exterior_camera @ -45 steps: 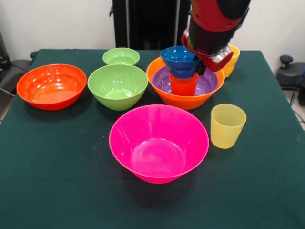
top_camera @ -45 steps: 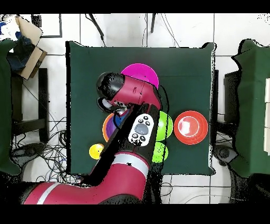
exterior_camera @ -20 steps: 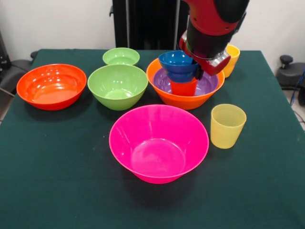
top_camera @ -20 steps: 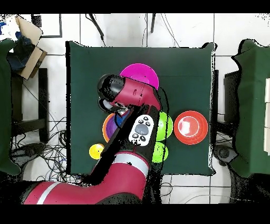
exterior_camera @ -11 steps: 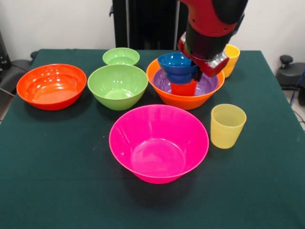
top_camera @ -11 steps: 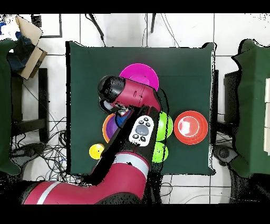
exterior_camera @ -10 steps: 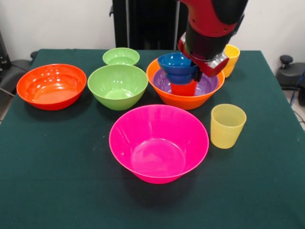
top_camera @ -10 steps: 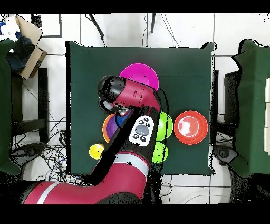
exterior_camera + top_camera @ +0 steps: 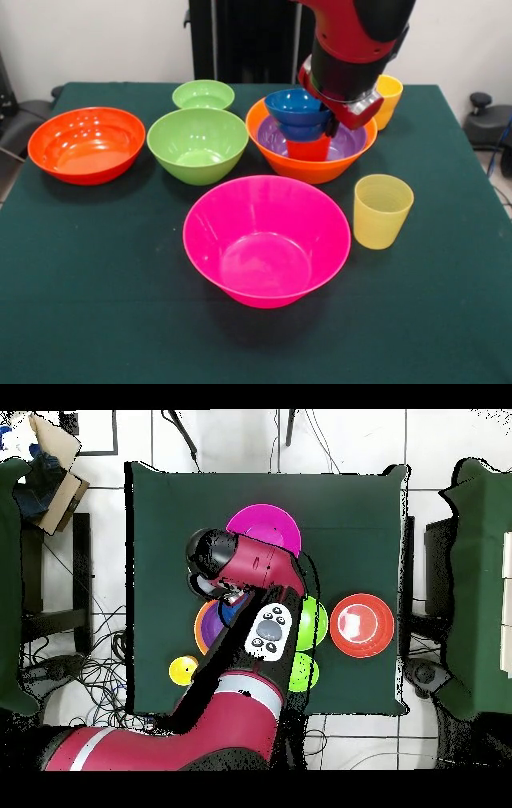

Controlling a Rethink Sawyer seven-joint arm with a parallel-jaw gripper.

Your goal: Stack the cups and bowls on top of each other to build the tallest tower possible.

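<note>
Seeing my jaws clamped on the small glossy blue plastic bowl, seated on the red-orange plastic cup inside shallow purple bowl and large orange bowl; desk holds the others.

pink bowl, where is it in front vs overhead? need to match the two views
Front view: the large pink bowl sits low in the centre, nearest the camera, standing alone.
Overhead view: the pink bowl is above centre, its lower part hidden under the arm.
Shared landmark: the red-orange bowl, far left in front, right in overhead.
</note>
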